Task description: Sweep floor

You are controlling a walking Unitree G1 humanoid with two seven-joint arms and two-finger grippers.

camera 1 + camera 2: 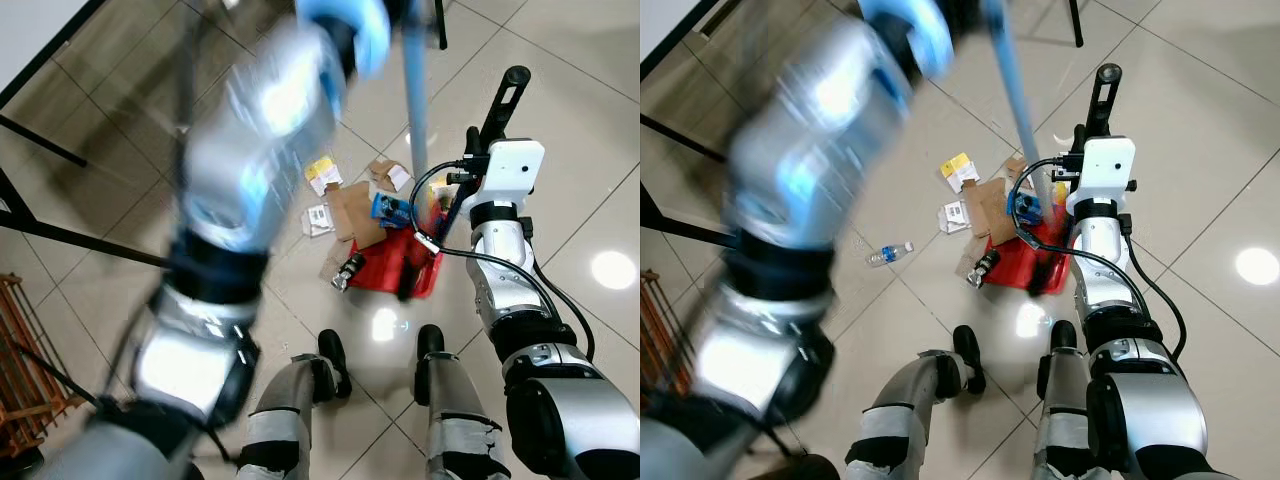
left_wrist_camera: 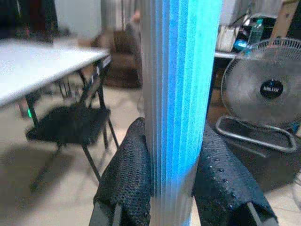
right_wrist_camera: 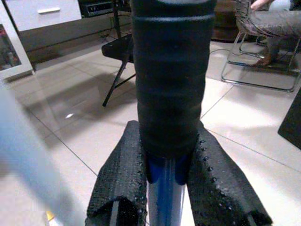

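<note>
Litter (image 1: 352,212) (cardboard scraps, a packet) lies on the tiles against the red dustpan (image 1: 395,262), whose handle (image 3: 170,80) the right gripper (image 3: 176,186) clamps steady while the left gripper (image 2: 176,181) clamps the blue broom pole (image 2: 181,94) to push it in.

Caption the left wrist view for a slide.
Left claw shut on the blue broom handle, a floor fan behind.

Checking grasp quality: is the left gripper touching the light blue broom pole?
Touching. The left wrist view shows both black fingers pressed against the light blue broom pole, no gap.
</note>
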